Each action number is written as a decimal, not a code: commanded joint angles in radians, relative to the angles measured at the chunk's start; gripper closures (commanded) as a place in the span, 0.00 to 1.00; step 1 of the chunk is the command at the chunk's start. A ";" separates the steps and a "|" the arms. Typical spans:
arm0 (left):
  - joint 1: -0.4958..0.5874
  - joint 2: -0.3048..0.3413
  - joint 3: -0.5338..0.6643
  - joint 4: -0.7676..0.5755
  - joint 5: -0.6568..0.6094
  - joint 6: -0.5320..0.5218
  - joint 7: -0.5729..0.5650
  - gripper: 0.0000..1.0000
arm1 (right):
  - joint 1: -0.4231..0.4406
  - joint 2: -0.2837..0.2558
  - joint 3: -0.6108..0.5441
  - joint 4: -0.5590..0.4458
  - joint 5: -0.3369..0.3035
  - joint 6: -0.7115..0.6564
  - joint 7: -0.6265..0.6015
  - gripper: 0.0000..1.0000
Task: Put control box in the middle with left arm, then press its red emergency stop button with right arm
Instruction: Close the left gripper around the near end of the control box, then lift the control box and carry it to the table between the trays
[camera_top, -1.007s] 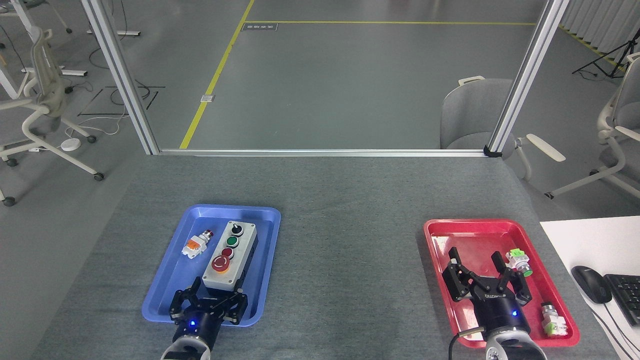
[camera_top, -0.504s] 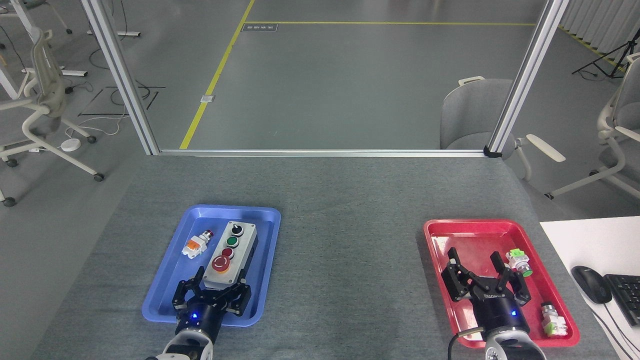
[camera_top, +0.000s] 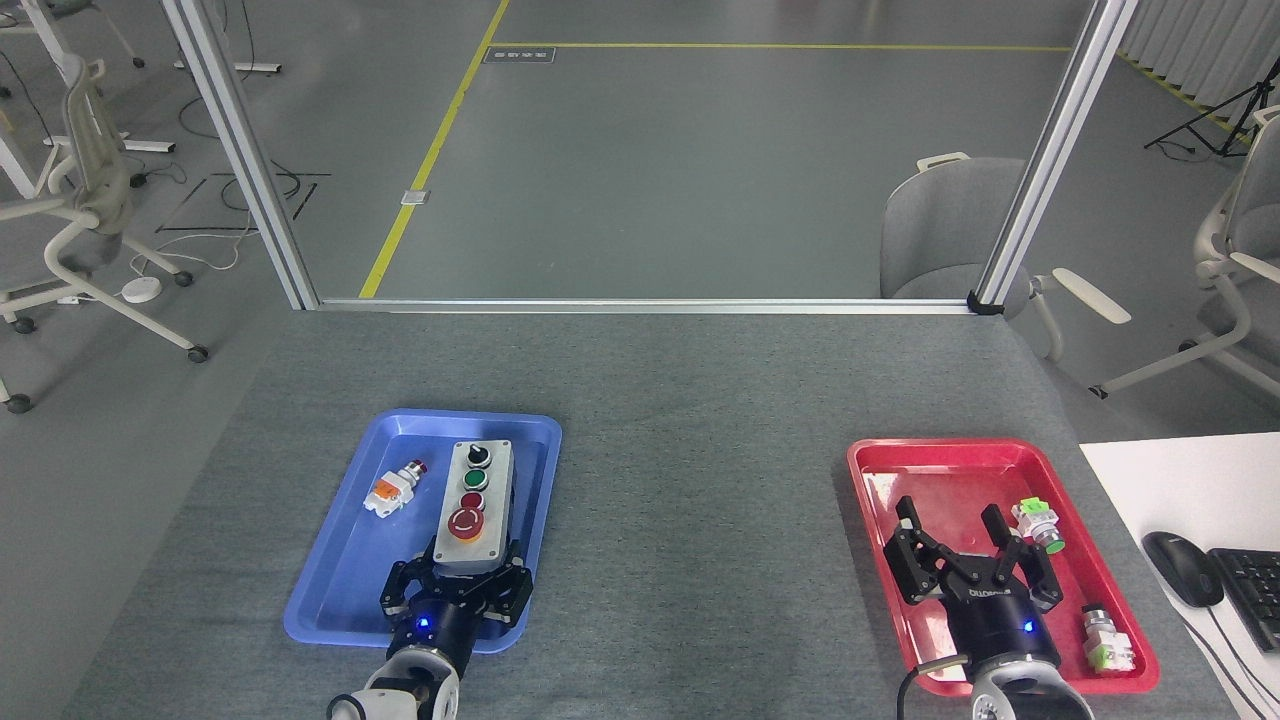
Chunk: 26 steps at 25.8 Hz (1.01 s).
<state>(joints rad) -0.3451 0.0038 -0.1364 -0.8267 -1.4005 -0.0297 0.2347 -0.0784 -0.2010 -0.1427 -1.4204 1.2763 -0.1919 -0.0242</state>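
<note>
The control box (camera_top: 474, 500) lies lengthwise in the blue tray (camera_top: 340, 575), its black knob at the far end. Its big red emergency stop button (camera_top: 466, 521) is the control nearest me. My left gripper (camera_top: 468, 570) comes in from below, its fingers against both sides of the box's near end, not yet shut on it. My right gripper (camera_top: 948, 512) hovers open over the red tray (camera_top: 940, 455), nothing between its fingers. Bare grey felt forms the middle (camera_top: 700, 520) between the two trays.
A loose orange-and-white switch (camera_top: 393, 488) lies in the blue tray left of the box. Two green-tipped switches (camera_top: 1038, 527) (camera_top: 1105, 640) lie in the red tray. A white desk (camera_top: 1170, 480) with a mouse (camera_top: 1180, 566) and a keyboard (camera_top: 1250, 592) adjoins the table at right.
My left gripper has moved right, still open around the box's near end. The box has swung from tilted to straight and shifted slightly right in the tray. The right arm has stayed still.
</note>
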 joint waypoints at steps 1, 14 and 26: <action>-0.029 -0.007 0.000 0.037 0.000 0.007 0.003 0.02 | 0.000 -0.001 0.000 0.000 0.000 0.000 0.001 0.01; -0.091 0.008 0.000 0.090 0.005 -0.044 0.003 0.99 | 0.000 -0.003 0.000 0.000 0.000 0.000 0.001 0.01; 0.063 0.061 -0.006 -0.407 0.181 -0.095 0.000 1.00 | 0.000 -0.003 0.000 0.000 0.000 0.000 0.001 0.01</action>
<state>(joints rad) -0.3302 0.0719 -0.1311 -1.1213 -1.2314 -0.1254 0.2360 -0.0782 -0.2037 -0.1428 -1.4204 1.2763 -0.1919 -0.0237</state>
